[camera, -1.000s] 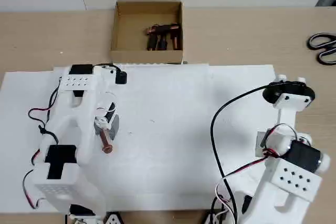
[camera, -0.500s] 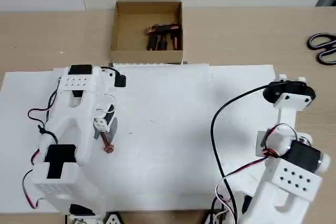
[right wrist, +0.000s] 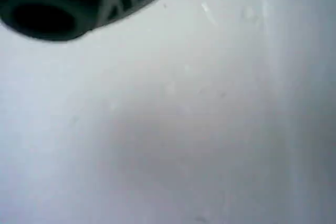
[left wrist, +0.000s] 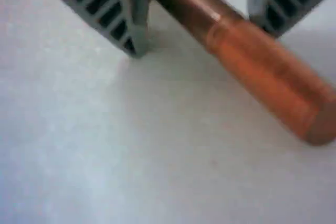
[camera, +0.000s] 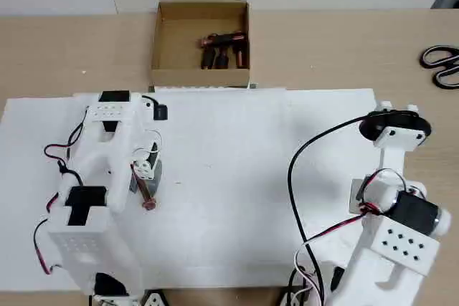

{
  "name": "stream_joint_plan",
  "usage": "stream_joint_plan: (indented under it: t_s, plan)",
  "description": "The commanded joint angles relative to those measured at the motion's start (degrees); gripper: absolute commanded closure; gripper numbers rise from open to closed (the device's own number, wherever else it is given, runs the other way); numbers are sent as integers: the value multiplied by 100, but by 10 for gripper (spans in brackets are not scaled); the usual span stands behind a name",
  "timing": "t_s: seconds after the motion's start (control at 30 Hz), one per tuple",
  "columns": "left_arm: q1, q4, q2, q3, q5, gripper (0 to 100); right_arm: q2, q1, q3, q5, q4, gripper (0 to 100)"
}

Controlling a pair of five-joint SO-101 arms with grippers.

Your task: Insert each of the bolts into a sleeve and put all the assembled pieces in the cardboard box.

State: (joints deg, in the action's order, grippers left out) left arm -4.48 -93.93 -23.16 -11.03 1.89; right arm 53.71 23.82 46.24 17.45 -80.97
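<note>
- One assembled piece (left wrist: 252,77), a bolt seated in its copper sleeve, lay between the left gripper's open jaws, not yet gripped, down at the white sheet (camera: 237,177); contact could not be told.
- Several finished pieces (camera: 224,49) lay in the cardboard box (camera: 161,41), close together, just beyond the sheet.
- The step in hand looked like boxing this piece: grip it, lift clear of the wall, then release inside.
- The right arm (camera: 398,227) stood at the sheet's right edge.
</note>
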Motion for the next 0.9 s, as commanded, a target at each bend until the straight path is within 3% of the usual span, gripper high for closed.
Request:
stream_joint_plan:
  t_s: [0.0, 0.37, 0.63, 0.87]
  plan:
    - [-18, 255, -853, -119, -9, 994, 75, 48, -18, 26, 110, 995]
    - [-9, 246, 360, -4, -132, 995, 75, 48, -18, 26, 110, 995]
    - [229, -440, 2048, -4, -105, 995, 66, 48, -18, 26, 110, 995]
    - [316, -651, 2681, -13, -325, 995, 66, 48, -18, 26, 75, 995]
